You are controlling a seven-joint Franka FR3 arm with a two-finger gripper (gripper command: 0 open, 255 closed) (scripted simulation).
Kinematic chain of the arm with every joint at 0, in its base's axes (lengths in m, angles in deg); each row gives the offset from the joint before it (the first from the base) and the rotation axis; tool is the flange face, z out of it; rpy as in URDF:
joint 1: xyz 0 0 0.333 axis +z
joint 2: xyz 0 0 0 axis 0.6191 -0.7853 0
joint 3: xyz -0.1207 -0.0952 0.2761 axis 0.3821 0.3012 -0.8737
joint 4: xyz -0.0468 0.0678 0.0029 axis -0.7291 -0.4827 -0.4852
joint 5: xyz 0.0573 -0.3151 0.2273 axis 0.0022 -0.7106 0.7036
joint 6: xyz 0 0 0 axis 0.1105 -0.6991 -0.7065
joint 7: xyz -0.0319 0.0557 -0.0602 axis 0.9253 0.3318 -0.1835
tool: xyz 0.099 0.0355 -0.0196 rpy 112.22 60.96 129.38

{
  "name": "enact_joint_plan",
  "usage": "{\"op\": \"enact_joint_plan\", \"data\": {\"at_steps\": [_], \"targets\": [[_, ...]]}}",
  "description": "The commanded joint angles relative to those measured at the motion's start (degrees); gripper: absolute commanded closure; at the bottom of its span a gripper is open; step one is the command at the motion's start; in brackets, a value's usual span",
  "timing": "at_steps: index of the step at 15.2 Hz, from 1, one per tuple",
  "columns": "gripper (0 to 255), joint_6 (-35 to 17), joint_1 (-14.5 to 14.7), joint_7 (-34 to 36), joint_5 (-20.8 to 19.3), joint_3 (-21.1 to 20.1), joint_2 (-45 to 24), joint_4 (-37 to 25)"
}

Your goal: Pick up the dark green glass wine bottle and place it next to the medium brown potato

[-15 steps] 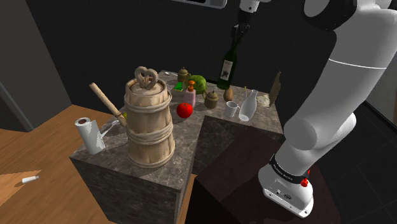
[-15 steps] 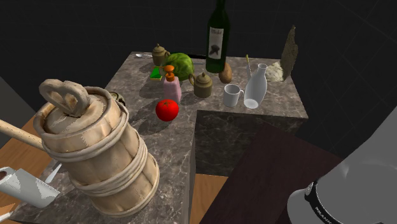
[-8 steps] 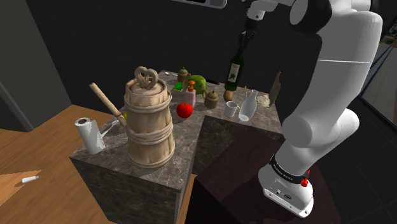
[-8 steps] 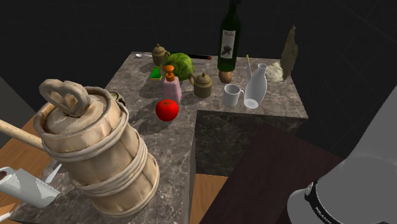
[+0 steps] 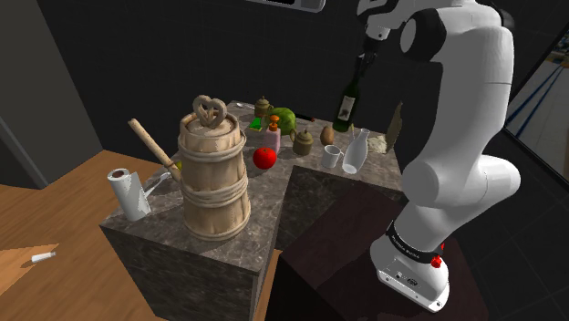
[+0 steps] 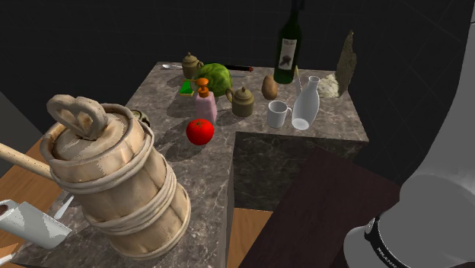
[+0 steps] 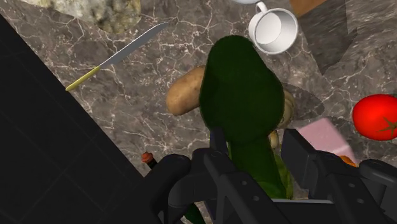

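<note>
The bottle (image 6: 288, 52) had shifted toward the second exterior view's right, beyond the potato (image 6: 269, 87). The gripper (image 7: 254, 153) clasped its neck.

Your gripper (image 7: 257, 162) clasps the green bottle (image 7: 242, 95) by its neck; beyond its body you see the brown potato (image 7: 184, 95) on the marble counter (image 7: 159, 76), a white mug (image 7: 273, 28) near.

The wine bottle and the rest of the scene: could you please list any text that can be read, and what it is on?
No text is legible.
On the wine bottle, a pale label: dark marks, too small to read.
On the arm's base, a black band: white marks, too small to read.
</note>
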Motion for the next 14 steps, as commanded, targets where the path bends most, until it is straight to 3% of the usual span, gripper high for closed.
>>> {"op": "enact_joint_plan", "data": {"at_steps": [1,2,14], "targets": [[255,0.9,-2.3,-1.8,1.1,0.0,-3.9,-4.7],[255,1.6,-3.5,-2.7,1.7,0.0,-6.1,-7.4],[255,-7.3,-2.8,-3.7,2.2,-0.4,-6.6,1.1]]}}
